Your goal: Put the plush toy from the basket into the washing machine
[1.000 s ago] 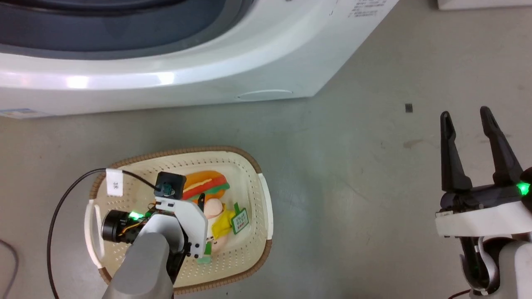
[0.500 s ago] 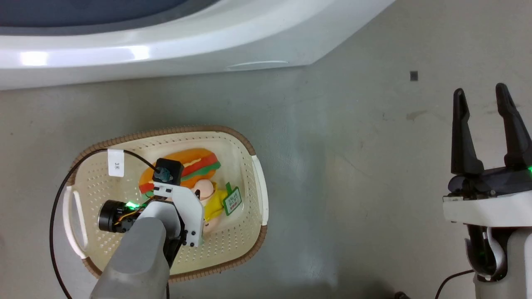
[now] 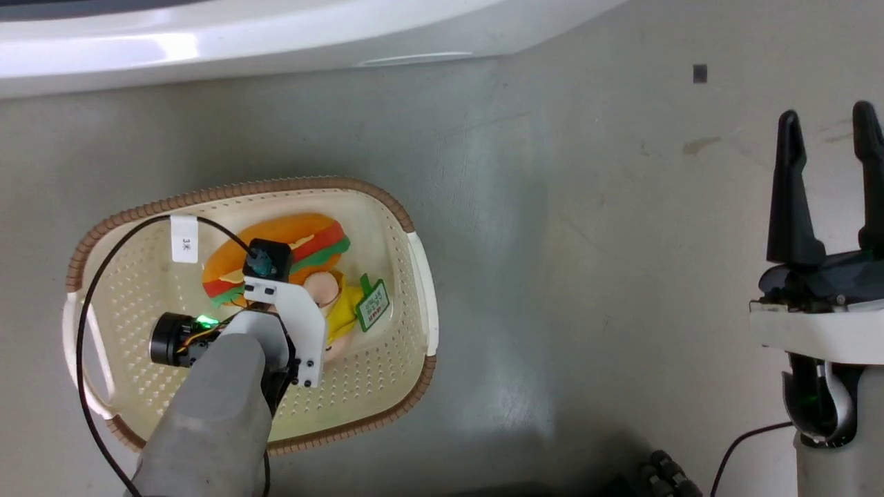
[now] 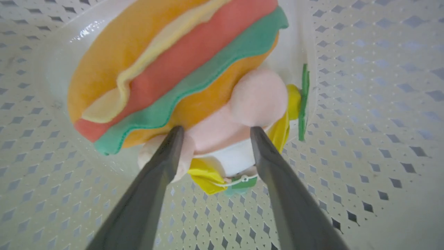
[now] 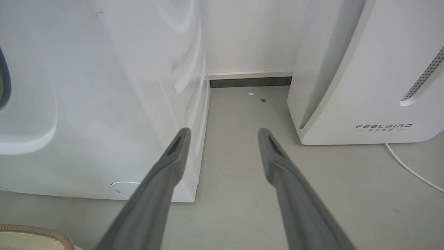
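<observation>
A: Where's the small soft hamburger-headed plush toy point(image 4: 180, 69)?
B: In the cream perforated plastic basket point(image 3: 297, 183), body toward 4 o'clock; left gripper point(image 4: 215, 132) has its jaws open astride the neck
A: Handling?
B: Likely light, squashy; pinch the neck; right gripper point(image 5: 223, 132) open, empty

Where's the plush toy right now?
The plush toy lies in the basket, lower left in the head view, its body between the open fingers of the left gripper.
</observation>
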Available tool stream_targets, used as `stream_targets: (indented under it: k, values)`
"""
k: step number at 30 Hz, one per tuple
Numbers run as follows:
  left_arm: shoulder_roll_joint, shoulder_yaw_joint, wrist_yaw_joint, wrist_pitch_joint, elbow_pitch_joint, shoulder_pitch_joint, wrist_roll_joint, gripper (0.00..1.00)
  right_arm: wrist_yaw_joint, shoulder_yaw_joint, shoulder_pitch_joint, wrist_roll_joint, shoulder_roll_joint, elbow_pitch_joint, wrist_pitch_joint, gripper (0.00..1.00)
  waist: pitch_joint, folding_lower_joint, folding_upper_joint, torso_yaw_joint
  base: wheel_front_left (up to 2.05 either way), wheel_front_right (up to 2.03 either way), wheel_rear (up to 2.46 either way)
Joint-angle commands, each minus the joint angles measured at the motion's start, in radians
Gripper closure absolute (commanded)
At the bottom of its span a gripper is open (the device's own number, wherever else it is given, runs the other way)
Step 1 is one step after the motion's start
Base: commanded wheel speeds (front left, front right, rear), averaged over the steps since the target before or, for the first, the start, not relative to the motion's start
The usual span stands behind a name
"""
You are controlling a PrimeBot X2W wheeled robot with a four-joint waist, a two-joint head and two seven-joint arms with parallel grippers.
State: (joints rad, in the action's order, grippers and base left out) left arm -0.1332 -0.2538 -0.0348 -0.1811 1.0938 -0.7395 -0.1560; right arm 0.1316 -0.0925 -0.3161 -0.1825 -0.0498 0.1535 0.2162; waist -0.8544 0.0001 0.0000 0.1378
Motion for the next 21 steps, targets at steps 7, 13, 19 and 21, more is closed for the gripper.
stream_targets:
  k: [7, 13, 19, 21]
  values:
    - [-0.011, -0.030, 0.014, 0.000, 0.092, -0.074, -0.025, 0.00, -0.001, -0.010, -0.044, -0.016, 0.000, 0.021, 0.024, 0.00, -0.054, -0.0001, 0.0000, 0.012, 0.00, 0.00, 0.00]
    - [-0.011, -0.056, 0.017, 0.032, 0.154, -0.118, -0.034, 1.00, -0.001, -0.017, -0.062, -0.018, 0.000, 0.033, 0.037, 0.00, -0.089, -0.0001, 0.0000, 0.014, 0.00, 0.00, 0.00]
    - [-0.008, -0.081, 0.007, 0.050, 0.197, -0.131, -0.044, 1.00, -0.001, -0.013, -0.069, -0.021, 0.000, 0.029, 0.046, 0.00, -0.078, -0.0001, 0.0000, 0.013, 0.00, 0.00, 0.00]
    - [-0.007, -0.081, 0.005, 0.060, 0.197, -0.122, -0.048, 1.00, -0.001, -0.008, -0.065, -0.020, 0.000, 0.027, 0.046, 0.00, -0.060, -0.0001, 0.0000, 0.013, 0.00, 0.00, 0.00]
